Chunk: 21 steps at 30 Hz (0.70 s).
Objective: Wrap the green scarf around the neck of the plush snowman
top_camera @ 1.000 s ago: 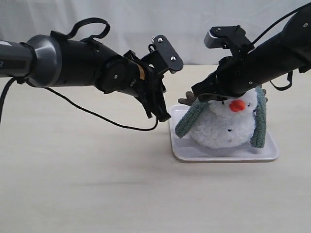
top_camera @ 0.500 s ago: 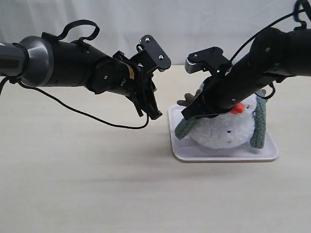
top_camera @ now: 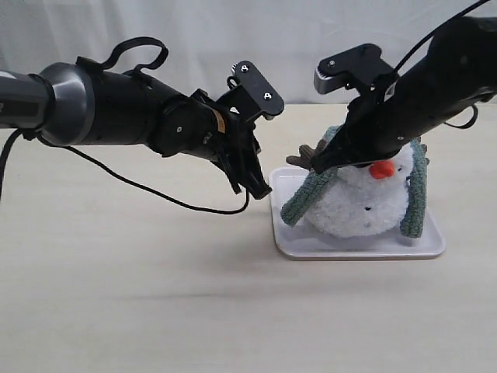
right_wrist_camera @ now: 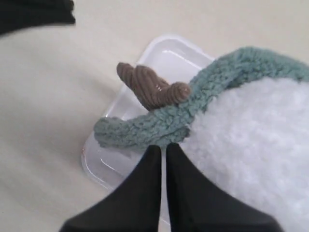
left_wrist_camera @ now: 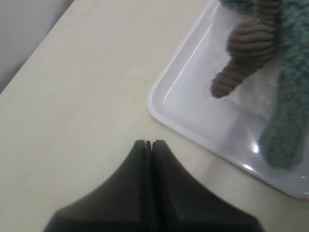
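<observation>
Loosely draped: fuzzy green scarf [top_camera: 307, 199] over fluffy white snowman [top_camera: 351, 211], glossy tray [top_camera: 349, 250].

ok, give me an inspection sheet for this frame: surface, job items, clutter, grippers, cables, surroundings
Surface: pale table, with a white tray on it.
Job's things: plush snowman sits on the tray. The green scarf is draped over it, with one end hanging down each side, not crossed in front.
Clutter: nothing seen.
Grippers: left gripper shut and empty, beside the tray's corner. Right gripper shut, tip against the scarf near the snowman's brown arm; no grip visible.
Cables: black cable sags from the left arm towards the table.
Surroundings: white backdrop.
</observation>
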Available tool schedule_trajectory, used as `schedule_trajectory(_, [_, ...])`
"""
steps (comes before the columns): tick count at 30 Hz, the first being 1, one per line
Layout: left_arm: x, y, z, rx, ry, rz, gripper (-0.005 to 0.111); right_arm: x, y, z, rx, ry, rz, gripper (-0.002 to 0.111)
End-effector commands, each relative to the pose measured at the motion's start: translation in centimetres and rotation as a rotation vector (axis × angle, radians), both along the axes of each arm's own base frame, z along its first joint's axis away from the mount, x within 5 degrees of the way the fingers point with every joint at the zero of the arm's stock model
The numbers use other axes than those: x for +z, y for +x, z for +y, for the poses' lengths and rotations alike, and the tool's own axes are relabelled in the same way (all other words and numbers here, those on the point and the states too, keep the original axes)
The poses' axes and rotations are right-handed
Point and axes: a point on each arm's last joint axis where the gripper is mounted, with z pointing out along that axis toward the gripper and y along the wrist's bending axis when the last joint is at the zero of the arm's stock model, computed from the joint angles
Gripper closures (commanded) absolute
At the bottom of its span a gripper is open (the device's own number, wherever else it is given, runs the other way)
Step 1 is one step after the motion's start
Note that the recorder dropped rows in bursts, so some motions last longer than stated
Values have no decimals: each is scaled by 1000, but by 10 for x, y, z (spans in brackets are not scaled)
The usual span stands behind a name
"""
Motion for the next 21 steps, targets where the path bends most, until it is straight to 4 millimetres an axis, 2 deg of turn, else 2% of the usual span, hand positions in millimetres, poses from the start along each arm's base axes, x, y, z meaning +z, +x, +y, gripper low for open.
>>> schedule_trajectory(1, [-3,-19,-17,-42,-11,24,107,24,-6,-11,-33,31,-77,104])
schedule_trajectory(4, [-6,-34,-30,-106,1,6,107,30,-5,-25,-98,49,-90,104])
schedule_trajectory(7, [-1,-39,-30,-118,-52,-55,107,36,-3,-42,-179,74,-103,104])
schedule_trajectory(11, [21,-36,-16,-42,-212,-136,107,38,0,-55,-227,81,-122,104])
schedule_trajectory(16, [52,-33,15,122,-476,-285,107,40,2,-58,-239,89,-144,104])
schedule_trajectory(18, [56,-37,26,173,-552,-345,107,40,3,-61,-255,83,-145,98])
schedule_trajectory(21, [48,-45,30,126,-512,-363,107,39,4,-74,-314,88,-133,82])
